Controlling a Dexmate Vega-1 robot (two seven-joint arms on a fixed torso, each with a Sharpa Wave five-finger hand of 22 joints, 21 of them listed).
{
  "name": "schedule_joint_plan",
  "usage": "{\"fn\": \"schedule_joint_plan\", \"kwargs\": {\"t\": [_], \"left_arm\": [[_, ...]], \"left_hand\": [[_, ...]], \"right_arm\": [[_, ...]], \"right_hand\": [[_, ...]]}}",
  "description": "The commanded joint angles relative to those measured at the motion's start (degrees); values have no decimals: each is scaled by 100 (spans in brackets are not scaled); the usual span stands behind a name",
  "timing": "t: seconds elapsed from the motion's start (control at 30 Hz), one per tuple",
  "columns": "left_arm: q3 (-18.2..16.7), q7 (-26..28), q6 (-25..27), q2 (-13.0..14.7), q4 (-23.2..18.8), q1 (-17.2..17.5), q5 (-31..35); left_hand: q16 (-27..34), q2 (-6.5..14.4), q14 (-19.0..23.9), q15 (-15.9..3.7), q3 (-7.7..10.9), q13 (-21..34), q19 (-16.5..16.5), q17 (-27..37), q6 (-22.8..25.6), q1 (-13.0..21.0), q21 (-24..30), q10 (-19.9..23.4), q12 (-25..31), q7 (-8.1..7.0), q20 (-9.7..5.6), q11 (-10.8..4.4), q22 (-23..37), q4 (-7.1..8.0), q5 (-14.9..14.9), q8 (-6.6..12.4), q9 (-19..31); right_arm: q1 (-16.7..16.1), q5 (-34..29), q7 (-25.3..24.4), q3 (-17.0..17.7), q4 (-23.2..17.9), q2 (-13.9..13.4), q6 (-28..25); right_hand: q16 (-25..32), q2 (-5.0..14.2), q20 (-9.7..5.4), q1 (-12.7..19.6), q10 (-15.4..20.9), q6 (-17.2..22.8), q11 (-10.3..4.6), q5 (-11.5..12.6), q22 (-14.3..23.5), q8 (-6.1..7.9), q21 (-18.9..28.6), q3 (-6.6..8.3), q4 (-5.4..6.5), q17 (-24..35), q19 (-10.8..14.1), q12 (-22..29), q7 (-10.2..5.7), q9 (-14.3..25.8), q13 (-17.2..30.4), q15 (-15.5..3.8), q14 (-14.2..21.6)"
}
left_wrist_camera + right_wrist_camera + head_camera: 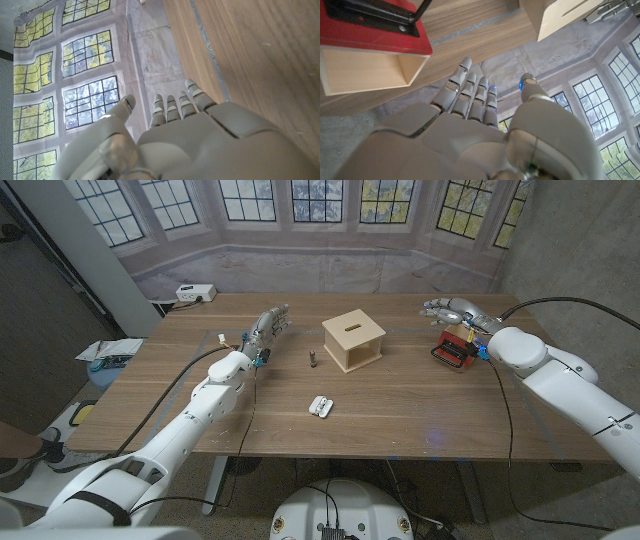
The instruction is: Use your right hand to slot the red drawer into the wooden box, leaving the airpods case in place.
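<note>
Right hand [446,309], fingers spread and empty, hovers upper right, partly hiding the red drawer [458,347]; drawer contents are indiscernible.

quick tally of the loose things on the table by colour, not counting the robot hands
Red: 1, the red drawer with its black handle
Light wood: 1, the wooden box
White: 2, the airpods case and a small white device at the far left corner
Dark: 1, a small upright object beside the box
Total: 5

Lab: printed window backdrop [300,205]
</note>
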Motion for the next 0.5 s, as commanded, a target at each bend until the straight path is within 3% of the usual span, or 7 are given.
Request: {"fn": "schedule_joint_plan", "kwargs": {"t": [0.03, 0.3, 0.5], "left_arm": [[42, -25, -27, -81, 134, -73, 40], [23, 41, -40, -113, 163, -29, 42], [18, 89, -28, -123, 143, 17, 43]], "left_hand": [[42, 20, 34, 10, 7, 15, 33, 11, 50, 65, 5, 38, 4, 5, 44, 32, 27, -33, 22, 23, 9], [40, 17, 34, 21, -1, 14, 33, 12, 60, 77, 3, 46, 5, 6, 44, 32, 27, -41, 23, 25, 9], [41, 19, 38, 19, -6, 14, 38, 13, 59, 86, 3, 41, 2, 1, 49, 33, 27, -45, 24, 23, 9]], "right_arm": [[146, -271, -14, -136, -244, -377, -629], [339, -378, 118, -325, -437, -619, -1315], [439, -414, 174, -442, -524, -774, -1627]], "right_hand": [[31, -46, 63, 88, 49, 22, -149, 35, 29, 27, -35, -43, 14, -29, -90, 17, -75, 19, -4, -488, 77], [24, -135, 109, 104, 74, 59, -178, 36, 30, 36, -76, -99, 22, -75, -273, 2, -113, 18, -10, -504, 87], [16, -177, 192, 120, 107, 80, -328, 52, 28, 35, -113, -157, 58, -113, -556, -22, -206, 16, -17, -430, 62]]}}
